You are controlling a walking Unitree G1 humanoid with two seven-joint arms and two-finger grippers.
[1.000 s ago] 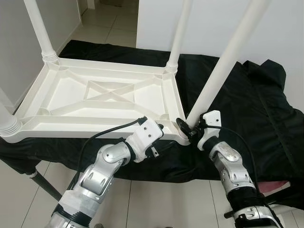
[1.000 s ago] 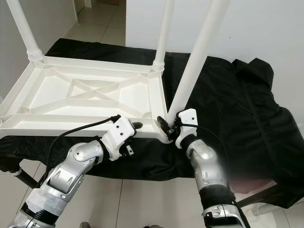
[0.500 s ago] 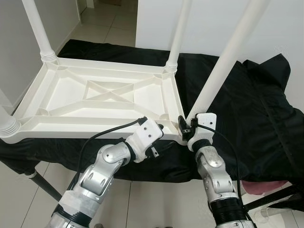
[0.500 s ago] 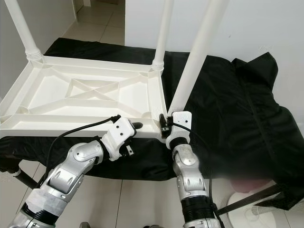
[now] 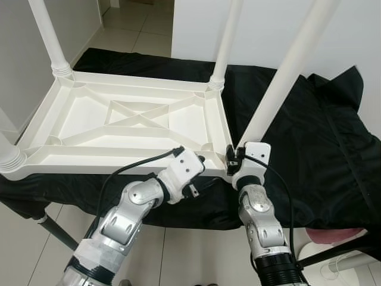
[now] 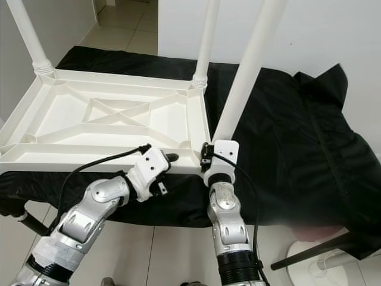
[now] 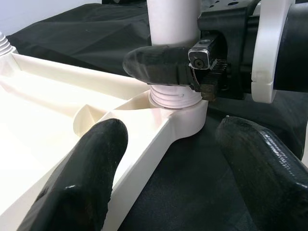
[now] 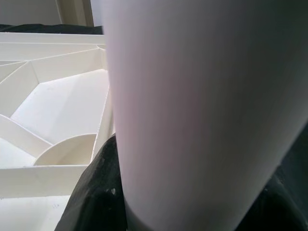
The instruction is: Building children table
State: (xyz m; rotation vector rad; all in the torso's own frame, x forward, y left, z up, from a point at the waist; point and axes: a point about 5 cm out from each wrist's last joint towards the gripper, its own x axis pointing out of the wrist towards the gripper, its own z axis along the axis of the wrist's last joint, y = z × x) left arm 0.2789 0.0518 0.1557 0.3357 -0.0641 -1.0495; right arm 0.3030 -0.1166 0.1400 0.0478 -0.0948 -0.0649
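Left wrist view: right hand clenched on near-right leg base of upturned children table on black-draped surface. Left hand released beside that corner. Leg tops cut off.

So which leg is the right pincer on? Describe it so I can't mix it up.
Find the upturned white tabletop on the black cloth. Legs rise from its corners; take the leg at the near right corner. It is the one with the right pincer clamped round its base.
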